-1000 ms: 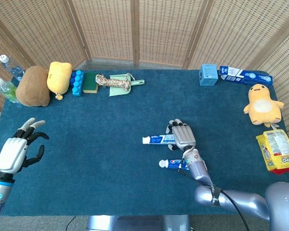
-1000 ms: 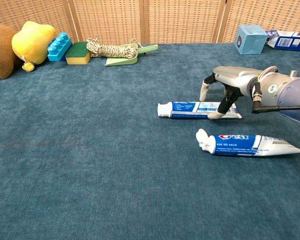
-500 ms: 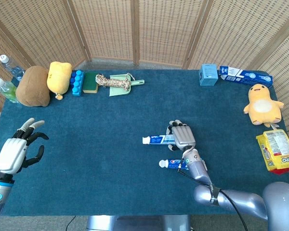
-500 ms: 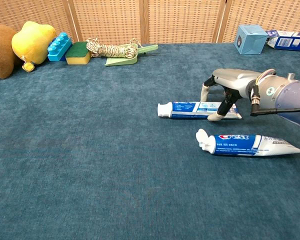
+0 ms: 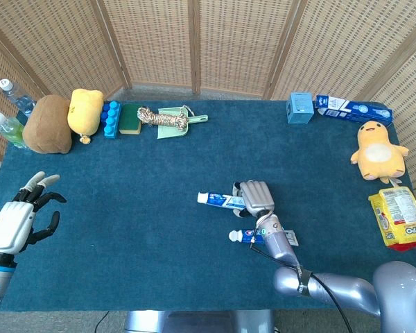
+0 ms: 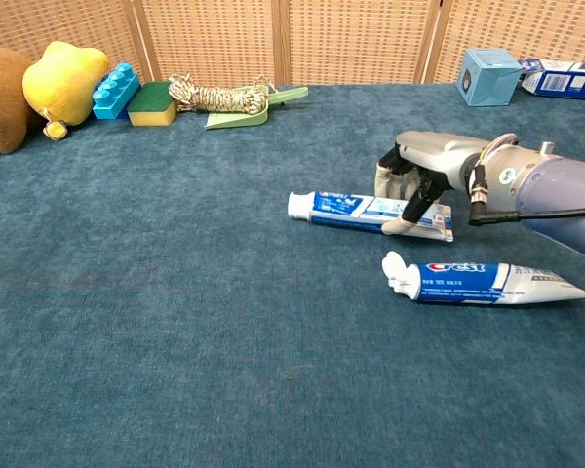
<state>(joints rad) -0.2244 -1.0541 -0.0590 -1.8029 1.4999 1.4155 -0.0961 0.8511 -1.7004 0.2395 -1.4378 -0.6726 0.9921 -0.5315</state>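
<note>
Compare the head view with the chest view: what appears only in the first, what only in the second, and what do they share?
Only the head view shows the left hand, open above the table's near-left corner, the two bottles, the yellow duck toy and the snack packet.

Only the chest view shows the Crest tube whole, with its lettering.

Both show the right hand with fingers closing round the farther toothpaste tube, plus the rope and light blue box.

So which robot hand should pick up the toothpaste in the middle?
The right hand. Its fingers already curl over the far toothpaste tube, thumb on the near side, and the second tube lies just beside it. The left hand hangs open at the table's far left edge, well away from both.
</note>
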